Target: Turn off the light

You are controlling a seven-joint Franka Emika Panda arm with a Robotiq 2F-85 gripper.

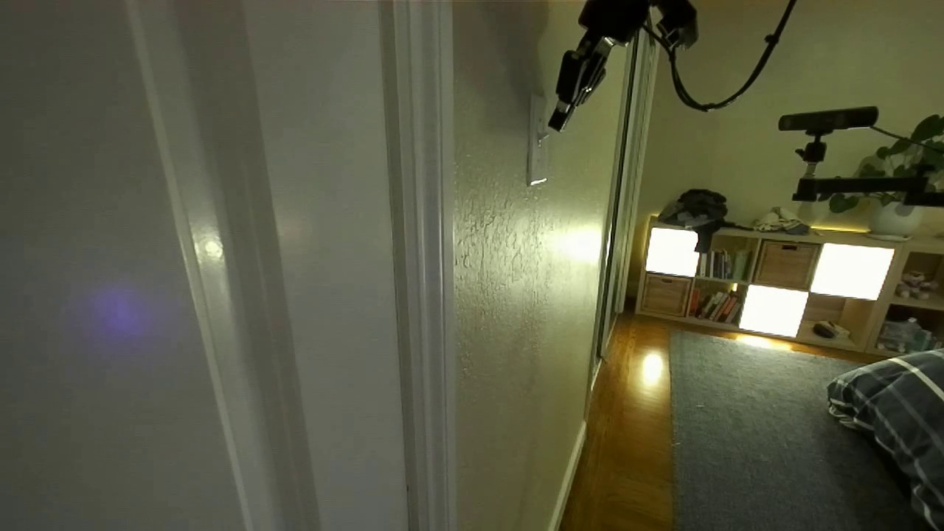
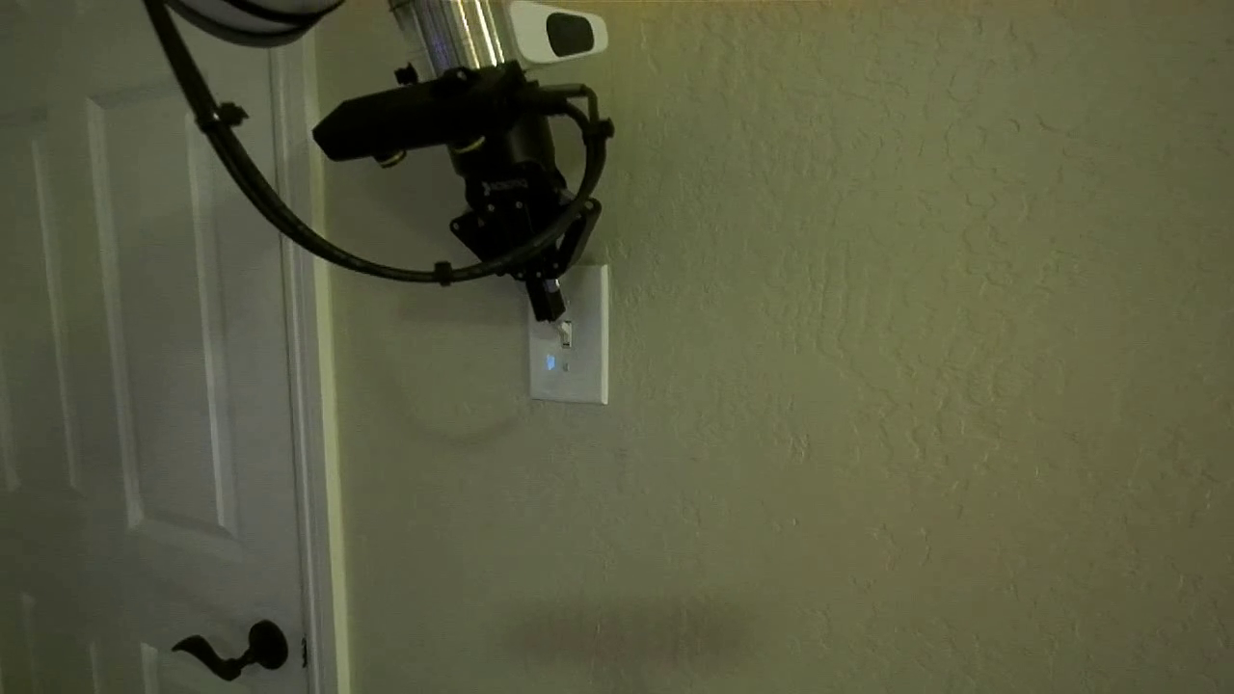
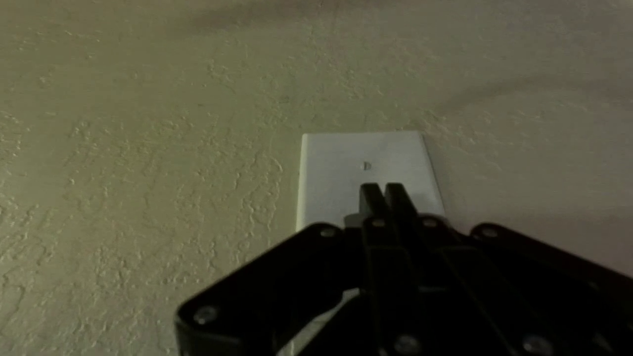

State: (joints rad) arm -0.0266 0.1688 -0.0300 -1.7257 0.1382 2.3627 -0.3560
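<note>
Two fingers (image 3: 398,199) of the pincer (image 3: 383,188) are pressed together with nothing seen between them, most likely because a toggle wants a blunt prod rather than a grasp. The task's thing is the white switch plate (image 2: 588,342) fixed upright on the wall (image 2: 868,386); it stands in for the light, whose lamp shows in no view. No bench carries the plate, so its own edges must serve: in an exterior view the pincer slants down across its upper left corner, with the tips just above the toggle (image 2: 566,334). That suits a downward stroke, presumably the one that turns the light off. Whether tip and toggle touch cannot be told, and in the wrist view the fingers hide the toggle. Should the tips slip sideways, they might only scrape the plate.

The plate sits near the door frame (image 2: 313,405), probably so that anyone entering can reach it. Well apart, in an exterior view, a low cubby unit serves as a bench (image 1: 833,237): dark cloth (image 1: 697,209) lies heaped by its left corner, perhaps dropped there for convenience, and a potted plant (image 1: 894,220) stands farther right along its top edge.
</note>
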